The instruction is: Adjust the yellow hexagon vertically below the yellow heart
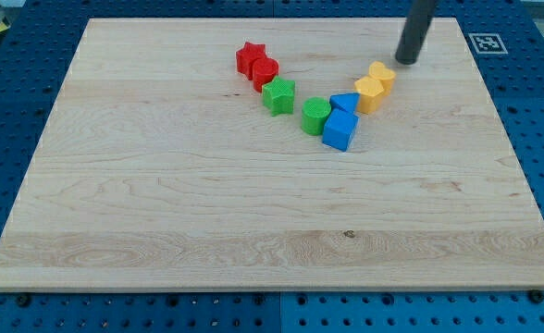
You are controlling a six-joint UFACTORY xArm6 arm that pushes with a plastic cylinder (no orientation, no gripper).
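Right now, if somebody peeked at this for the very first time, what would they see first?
Probably the curved chain of bright blocks on the wooden board, in the upper middle: red star, red block, green star, green block, two blue blocks, then the yellow hexagon and yellow heart. Next, the dark rod coming down from the view's top right, my tip just above and right of the yellow heart, apart from it.

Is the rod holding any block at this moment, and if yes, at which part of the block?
Nothing is held. My tip stands on the bare board, apart from every block, just up and to the view's right of the two touching yellow blocks.
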